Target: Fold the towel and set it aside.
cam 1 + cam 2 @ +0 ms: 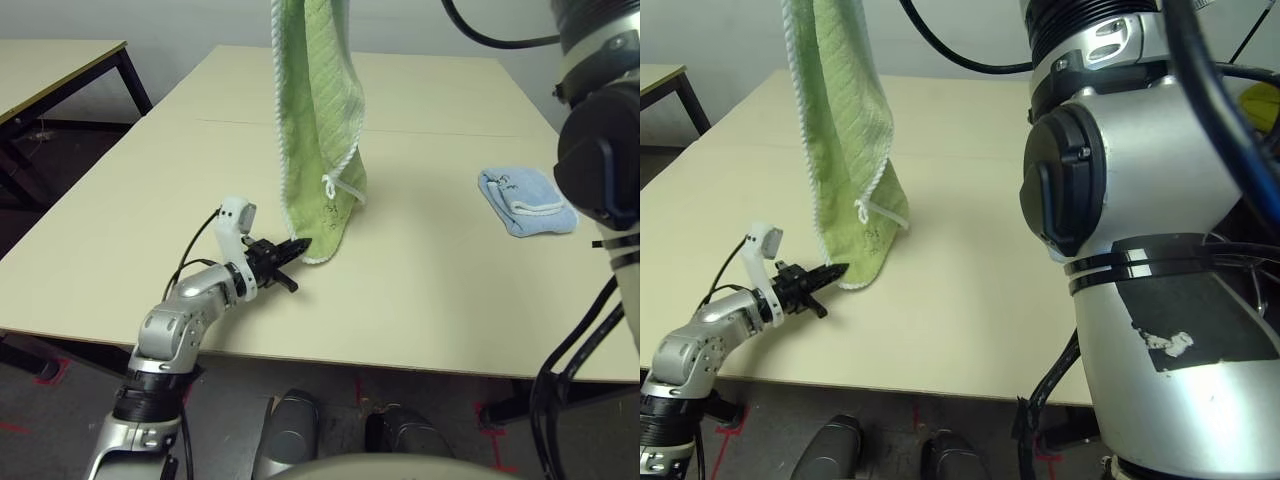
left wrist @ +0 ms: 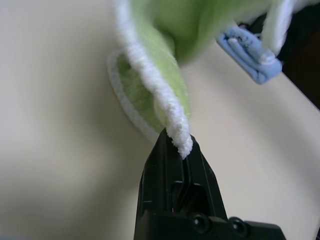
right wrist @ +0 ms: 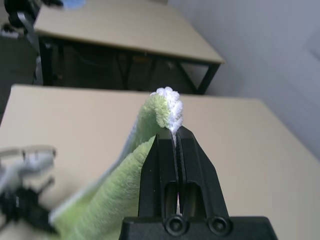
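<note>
Pale beige laminate makes up the counter [image 1: 430, 290] you are working over, with a second dark-legged one of the same kind off to the far left. From the head camera you see the light green terry towel with white stitched edging [image 1: 318, 130] hanging almost straight down from above, its lower end a little above the counter near the middle. Your left gripper [image 1: 292, 256] sits low at that bottom corner. A smaller light-blue folded cloth [image 1: 525, 202] lies well apart on the right; leave it alone.

Looking along the left wrist, the jaws are closed on the white corded edge of the towel [image 2: 172, 115], pinching a thin bit of the corner right at their tips. That is a shallow bite, so I would judge it could slip under a sharp tug.

Looking along the right wrist, your right gripper [image 3: 176, 134] has its jaws shut tight on the opposite top corner [image 3: 167, 107], the cloth draping away below it toward the counter.

Expect the towel to behave as a light, limp, fairly grippy thing: it sags, twists and bunches rather than holding shape. The stitched edging is the firmest place to hold, and corners give you control of the fold.
</note>
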